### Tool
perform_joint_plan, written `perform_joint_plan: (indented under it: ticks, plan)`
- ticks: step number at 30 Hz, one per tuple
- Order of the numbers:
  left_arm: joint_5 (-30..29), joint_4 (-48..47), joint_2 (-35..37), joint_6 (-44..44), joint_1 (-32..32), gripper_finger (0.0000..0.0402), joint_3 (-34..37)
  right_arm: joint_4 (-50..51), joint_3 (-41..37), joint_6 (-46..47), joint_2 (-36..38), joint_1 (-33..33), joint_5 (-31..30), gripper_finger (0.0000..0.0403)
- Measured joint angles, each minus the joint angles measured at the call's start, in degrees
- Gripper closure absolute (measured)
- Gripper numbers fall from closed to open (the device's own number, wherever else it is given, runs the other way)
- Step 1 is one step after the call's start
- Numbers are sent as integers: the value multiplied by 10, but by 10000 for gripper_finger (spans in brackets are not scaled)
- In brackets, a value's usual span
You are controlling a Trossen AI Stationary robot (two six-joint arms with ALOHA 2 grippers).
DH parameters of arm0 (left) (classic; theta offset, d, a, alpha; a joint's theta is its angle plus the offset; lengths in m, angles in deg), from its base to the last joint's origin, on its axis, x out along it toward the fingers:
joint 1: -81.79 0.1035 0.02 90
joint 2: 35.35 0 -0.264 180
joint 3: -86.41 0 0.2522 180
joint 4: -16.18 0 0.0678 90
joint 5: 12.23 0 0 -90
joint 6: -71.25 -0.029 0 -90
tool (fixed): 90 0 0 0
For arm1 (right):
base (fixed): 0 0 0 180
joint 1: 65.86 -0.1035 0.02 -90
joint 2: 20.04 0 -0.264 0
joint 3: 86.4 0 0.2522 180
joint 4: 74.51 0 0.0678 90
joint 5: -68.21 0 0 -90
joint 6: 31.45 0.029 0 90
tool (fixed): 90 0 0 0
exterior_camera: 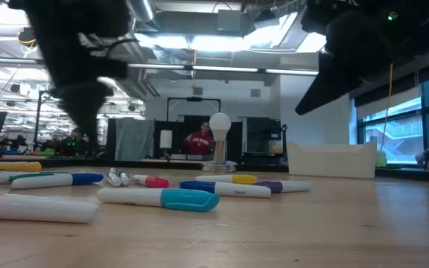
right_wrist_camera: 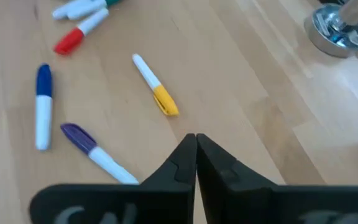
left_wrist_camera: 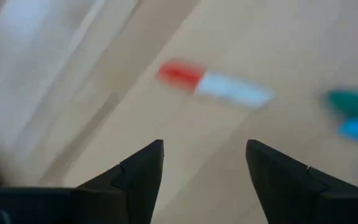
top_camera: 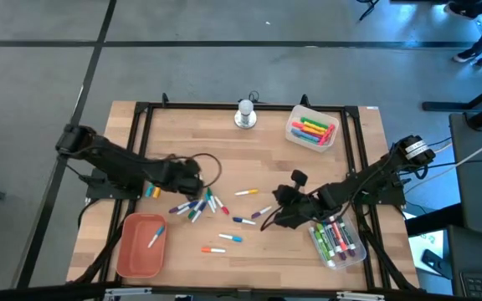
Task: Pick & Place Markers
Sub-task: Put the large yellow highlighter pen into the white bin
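The left gripper (left_wrist_camera: pixel 204 168) is held apart above the table (top_camera: pixel 258 159) — a red-capped marker (left_wrist_camera: pixel 213 84) lies just ahead; the right gripper (right_wrist_camera: pixel 196 146) is shut — empty.

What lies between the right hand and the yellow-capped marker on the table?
Nothing lies there. In the right wrist view the shut right hand points toward the yellow-capped marker, and only bare wood of the table shows between them.

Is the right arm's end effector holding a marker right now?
No, in its own wrist view the right end effector has its fingers shut together with nothing between them, and the yellow-capped marker lies apart on the table.
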Motion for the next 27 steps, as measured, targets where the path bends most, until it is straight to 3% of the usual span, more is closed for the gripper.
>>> perform_joint_plan:
  ticks: [4, 11, 19, 23, 27]
  plan:
    - [37, -72, 33, 97, 12, 189, 50, 5, 0, -2, 0, 0, 2, 398]
    - [128, -68, 51, 145, 31, 192, 124, 33, 0, 23, 0, -3, 8, 390]
    - [142, -40, 54, 172, 19, 195, 162, 41, 0, 32, 0, -6, 10, 395]
    - [145, -10, 57, 160, 19, 228, 172, 41, 0, 35, 0, -6, 10, 399]
    - [143, -1, 51, 149, 19, 291, 158, 41, 0, 56, 0, -6, 11, 389]
